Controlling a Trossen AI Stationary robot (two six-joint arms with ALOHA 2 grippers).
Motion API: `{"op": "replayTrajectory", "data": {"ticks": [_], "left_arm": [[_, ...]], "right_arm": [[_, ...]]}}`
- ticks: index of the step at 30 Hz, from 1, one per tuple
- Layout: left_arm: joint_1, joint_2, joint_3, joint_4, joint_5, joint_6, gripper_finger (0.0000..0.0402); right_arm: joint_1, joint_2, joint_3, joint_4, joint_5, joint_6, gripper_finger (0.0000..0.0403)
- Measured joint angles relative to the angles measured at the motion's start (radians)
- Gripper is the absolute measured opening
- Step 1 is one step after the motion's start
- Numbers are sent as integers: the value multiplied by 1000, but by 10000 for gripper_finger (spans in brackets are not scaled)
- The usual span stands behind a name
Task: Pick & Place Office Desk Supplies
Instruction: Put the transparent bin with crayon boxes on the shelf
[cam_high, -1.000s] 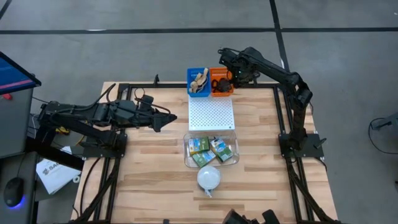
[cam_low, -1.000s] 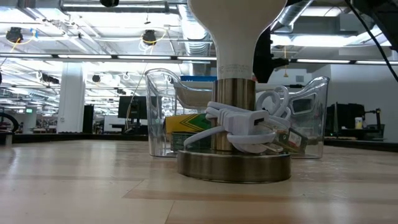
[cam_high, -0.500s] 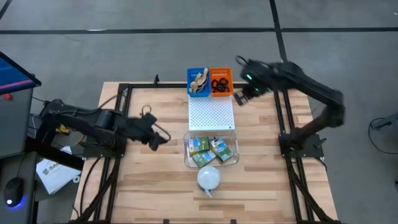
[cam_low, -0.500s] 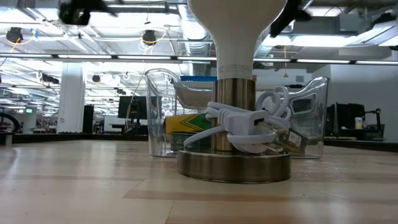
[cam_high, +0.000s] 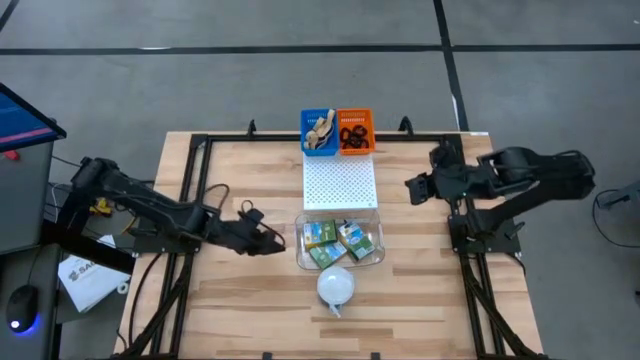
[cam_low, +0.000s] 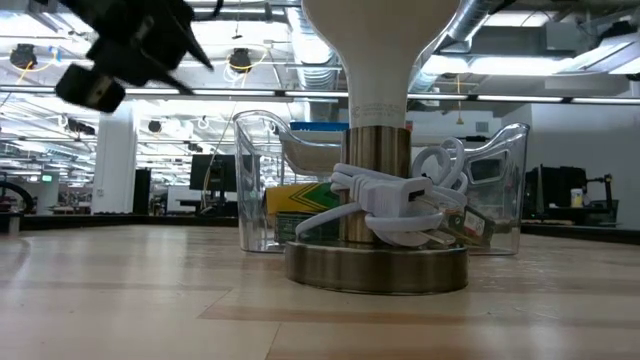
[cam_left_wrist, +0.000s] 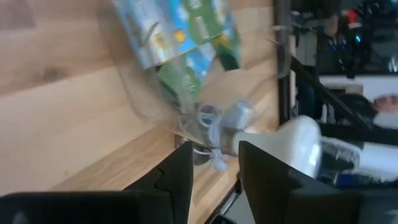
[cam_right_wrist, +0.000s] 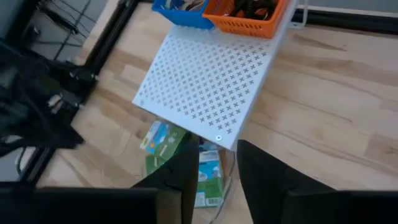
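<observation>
1. Left pincer (cam_high: 278, 241) hangs just beside the clear tray's (cam_high: 300, 262) left wall; its fingers (cam_left_wrist: 176, 177) stand spread, nothing between them.
2. Crayon boxes (cam_high: 338, 241) lie inside the clear tray, near that pincer and apart from it. Three boxes counted.
3. Right pincer (cam_high: 411, 187) hangs high above the tabletop, beside the white perforated panel (cam_high: 340, 184); fingers spread, empty.
4. Blue bin (cam_high: 320, 131) holds tan rubber bands (cam_high: 319, 128); orange bin (cam_high: 355, 131) holds black rings (cam_high: 353, 134). Counts cannot be told.
5. One white lamp (cam_high: 335, 286) touches the tray's near side.
6. Bare wood lies open on both sides of the tray.
</observation>
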Motion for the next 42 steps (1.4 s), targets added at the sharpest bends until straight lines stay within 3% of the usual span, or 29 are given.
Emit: {"op": "replayTrajectory", "data": {"ticks": [5,17,42], "left_arm": [[2,99,-10,45,-25,-92,113],[94,291,-10,309,-29,-98,108],[155,306,-16,268,29,-88,102]], "right_arm": [[59,10,1,2,29,47,119],[81,20,1,52,46,24,134],[119,19,1,143,75,-7,132]]}}
